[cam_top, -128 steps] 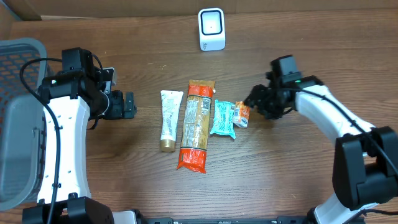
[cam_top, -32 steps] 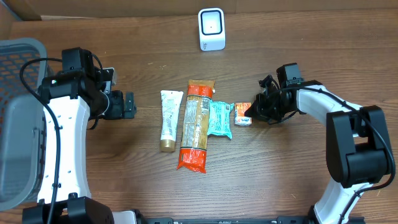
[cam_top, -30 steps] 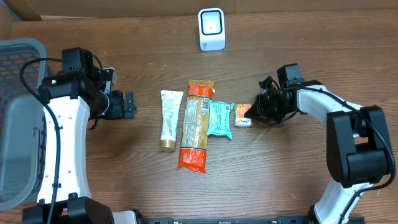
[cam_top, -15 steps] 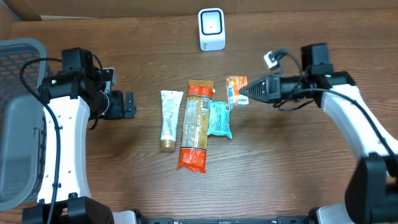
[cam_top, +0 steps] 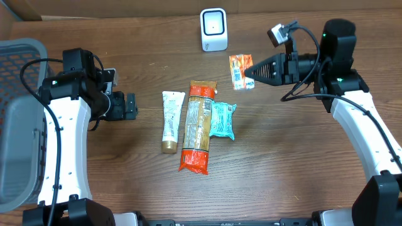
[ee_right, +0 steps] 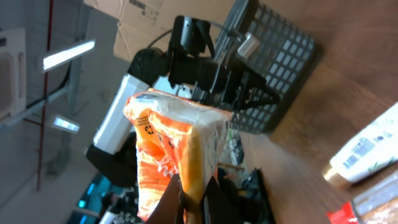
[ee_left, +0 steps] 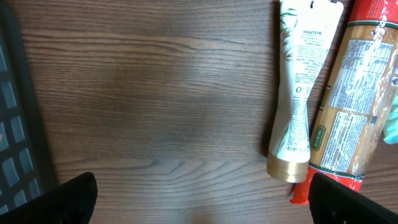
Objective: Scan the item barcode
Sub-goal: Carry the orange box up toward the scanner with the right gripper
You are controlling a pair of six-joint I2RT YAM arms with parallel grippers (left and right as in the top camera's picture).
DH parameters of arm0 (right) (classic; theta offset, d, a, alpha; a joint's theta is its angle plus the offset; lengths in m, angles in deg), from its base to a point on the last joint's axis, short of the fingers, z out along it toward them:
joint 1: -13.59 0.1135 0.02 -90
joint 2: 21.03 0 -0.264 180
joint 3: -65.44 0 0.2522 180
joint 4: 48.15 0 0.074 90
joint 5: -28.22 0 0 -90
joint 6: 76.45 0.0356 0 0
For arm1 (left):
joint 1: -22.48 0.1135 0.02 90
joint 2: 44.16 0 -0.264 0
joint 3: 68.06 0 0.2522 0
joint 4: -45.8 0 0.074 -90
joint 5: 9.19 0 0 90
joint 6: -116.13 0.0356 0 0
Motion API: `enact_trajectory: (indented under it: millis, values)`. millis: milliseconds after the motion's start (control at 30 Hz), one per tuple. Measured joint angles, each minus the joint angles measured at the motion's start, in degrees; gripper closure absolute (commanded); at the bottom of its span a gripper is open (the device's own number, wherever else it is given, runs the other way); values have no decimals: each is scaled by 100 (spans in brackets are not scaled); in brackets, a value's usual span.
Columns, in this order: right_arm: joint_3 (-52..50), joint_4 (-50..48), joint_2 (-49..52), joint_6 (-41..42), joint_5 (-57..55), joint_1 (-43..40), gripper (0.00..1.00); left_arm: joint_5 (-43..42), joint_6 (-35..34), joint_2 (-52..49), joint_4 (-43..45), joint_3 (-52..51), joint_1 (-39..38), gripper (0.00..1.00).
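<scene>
In the overhead view a small orange packet [cam_top: 240, 71] hangs above the table, pinched at its edge by my shut right gripper [cam_top: 249, 73]. It sits just right of and in front of the white scanner [cam_top: 213, 29] at the back edge. The right wrist view shows the orange packet [ee_right: 174, 149] standing up out of my right gripper [ee_right: 193, 198], whose jaws are closed on its lower edge. My left gripper [cam_top: 130, 105] is open and well above the table, left of the white tube [cam_top: 170, 121]. Bare wood lies between the jaws of the left gripper [ee_left: 202, 208].
A long red-and-tan package [cam_top: 198, 125] lies between the tube and a teal packet [cam_top: 223, 120] at mid-table. The white tube [ee_left: 301, 93] and the long package [ee_left: 354, 106] show in the left wrist view. A grey basket [cam_top: 16, 119] stands at the left edge.
My right gripper has lifted the orange packet from beside the teal packet and carried it back toward the scanner. The left arm has not moved.
</scene>
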Motion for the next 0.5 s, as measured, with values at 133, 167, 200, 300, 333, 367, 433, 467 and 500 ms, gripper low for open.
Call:
enact_trajectory:
  millis: [133,167,200,300,333,367,433,467,500]
  values:
    - [0,-527,0,1001,-2,0,96,2,0,2,4,0,0,0]
    - [0,-562,0,1193,-2,0,96,2,0,0,2,0,0,0]
    - [0,-575,0,1353,-2,0,96,2,0,0,4,0,0,1]
    - [0,-584,0,1711,-2,2,96,2,0,2,2,0,0,0]
    - [0,-586,0,1742,-2,0,96,2,0,0,4,0,0,0]
    - [0,-629,0,1810,-2,0,96,2,0,0,4,0,0,0]
    - [0,-859,0,1878,-2,0,96,0,0,0,2,0,0,0]
    - [0,-1034,0,1915,-2,2,96,0,0,0,2,0,0,1]
    - [0,-1228,0,1939,-4,0,96,0,0,0,2,0,0,1]
